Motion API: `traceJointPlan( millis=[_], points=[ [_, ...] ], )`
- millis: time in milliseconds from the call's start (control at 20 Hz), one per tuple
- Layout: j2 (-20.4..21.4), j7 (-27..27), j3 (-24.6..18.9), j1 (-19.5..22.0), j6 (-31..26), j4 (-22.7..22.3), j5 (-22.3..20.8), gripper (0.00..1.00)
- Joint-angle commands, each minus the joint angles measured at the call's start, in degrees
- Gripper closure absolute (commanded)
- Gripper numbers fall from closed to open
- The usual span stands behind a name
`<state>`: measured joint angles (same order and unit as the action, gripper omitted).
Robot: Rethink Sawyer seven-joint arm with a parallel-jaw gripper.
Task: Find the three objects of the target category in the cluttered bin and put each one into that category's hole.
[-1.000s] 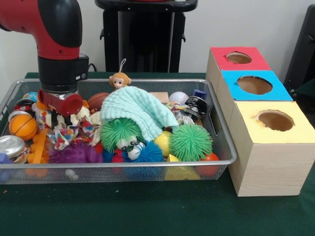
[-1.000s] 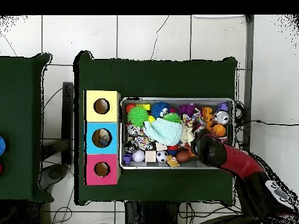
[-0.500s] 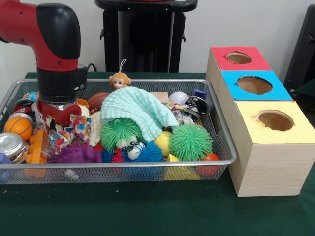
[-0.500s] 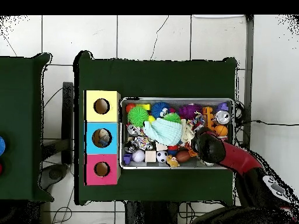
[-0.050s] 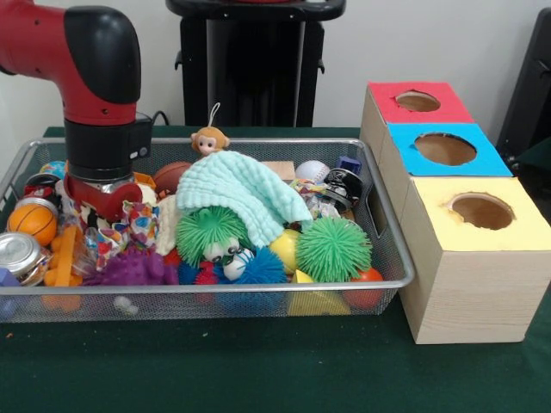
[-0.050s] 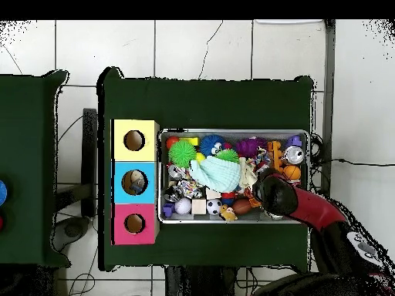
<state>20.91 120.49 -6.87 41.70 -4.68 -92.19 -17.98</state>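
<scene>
Nearest the camera, below the pincer [image 5: 96,205] and just in front of it, lie a purple spiky ball [image 5: 129,268], an orange plastic piece [image 5: 62,262] and a tin can [image 5: 17,255] against the front wall of the wire bin [image 5: 258,297]. The pincer itself is sunk among the crinkly patterned wrappers [image 5: 129,225], its tips buried, so I cannot tell whether it is wide, narrow or holding anything. A small basketball [image 5: 30,221] sits just beside it on the side away from the boxes. Which category is wanted cannot be read; the balls are the likeliest candidates. Beyond the pincer toward the boxes lie the mint cloth [image 5: 245,194] and green spiky balls [image 5: 334,248], then the yellow box [image 5: 491,249], blue box [image 5: 478,161] and red box [image 5: 387,107]. To search well, I would lift slowly and check what comes up, keeping clear of the wrappers.
</scene>
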Motion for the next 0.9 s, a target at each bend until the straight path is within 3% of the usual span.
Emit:
traceJointPlan(
  millis=[50,600,700,900],
  points=[
    [-3.1,0.0,-3.0,0.8,-0.9,3.1,-2.9,1.0],
    [-3.1,0.3,-3.7,1.6,-0.8,2.7,-2.6,1.0],
    [-0.4,0.9,-2.2,0.0,-0.4,1.9,-2.8,1.0],
    [10.2,4.3,-0.6,-4.0,-5.1,-6.4,0.4,1.0]
  ],
)
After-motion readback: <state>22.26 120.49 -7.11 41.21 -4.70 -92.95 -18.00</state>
